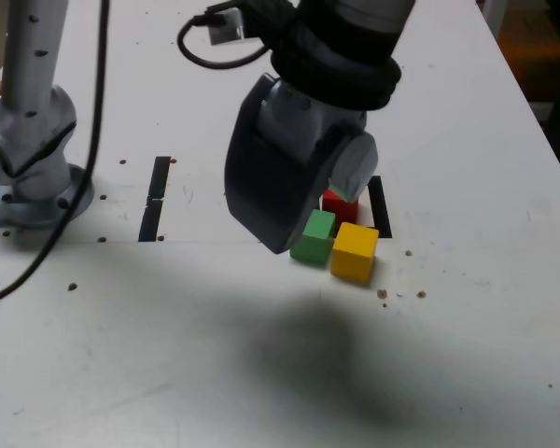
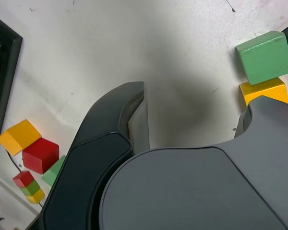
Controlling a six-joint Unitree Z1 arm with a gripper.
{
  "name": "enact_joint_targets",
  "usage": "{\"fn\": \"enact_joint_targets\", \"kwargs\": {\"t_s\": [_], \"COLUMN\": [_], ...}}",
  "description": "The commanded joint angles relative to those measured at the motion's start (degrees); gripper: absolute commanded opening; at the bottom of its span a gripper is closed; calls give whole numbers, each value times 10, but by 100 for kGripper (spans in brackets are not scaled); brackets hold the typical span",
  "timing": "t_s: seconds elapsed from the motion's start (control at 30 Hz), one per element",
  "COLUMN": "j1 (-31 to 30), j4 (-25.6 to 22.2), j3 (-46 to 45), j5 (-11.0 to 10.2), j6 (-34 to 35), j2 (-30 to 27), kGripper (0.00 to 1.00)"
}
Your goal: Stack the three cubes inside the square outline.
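Note:
My gripper [image 1: 319, 213] hangs well above the table, to one side of the cubes, with its jaws apart. In the wrist view only bare white table shows between the gripper [image 2: 197, 100] fingers. The green cube [image 1: 315, 236] and the yellow cube [image 1: 355, 252] sit side by side on the table, touching. The red cube [image 1: 341, 206] lies just behind them, partly covered by one finger. The wrist view shows the green cube [image 2: 265, 56] and the yellow cube [image 2: 264, 90] beside one fingertip, outside the jaws; red is hidden there. One black side of the square outline [image 1: 380, 205] shows next to the red cube; the gripper hides the other sides.
A thin straight black strip [image 1: 156, 198] lies on the table at the exterior view's left, near the arm's base [image 1: 33, 177] and a black cable. Small coloured cube shapes [image 2: 31, 153] and a dark frame [image 2: 0, 72] show at one edge of the wrist view.

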State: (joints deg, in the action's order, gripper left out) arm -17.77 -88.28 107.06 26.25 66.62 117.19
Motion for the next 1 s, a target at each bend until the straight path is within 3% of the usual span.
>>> {"fn": "enact_joint_targets", "kwargs": {"t_s": [0.0, 0.37, 0.5, 0.67, 0.7, 0.87, 0.97], "j1": [3, 7, 8, 8, 8, 10, 13], "j4": [2, 36, 34, 42, 55, 120, 142], "j3": [-2, 15, 27, 26, 21, -3, -11], "j5": [5, 46, 34, -12, -19, -23, -22], "j6": [3, 25, 49, 86, 90, 91, 91], "j2": [-4, 24, 24, 17, 18, 29, 33], "kGripper": [76, 76, 76, 77, 82, 98, 100]}}
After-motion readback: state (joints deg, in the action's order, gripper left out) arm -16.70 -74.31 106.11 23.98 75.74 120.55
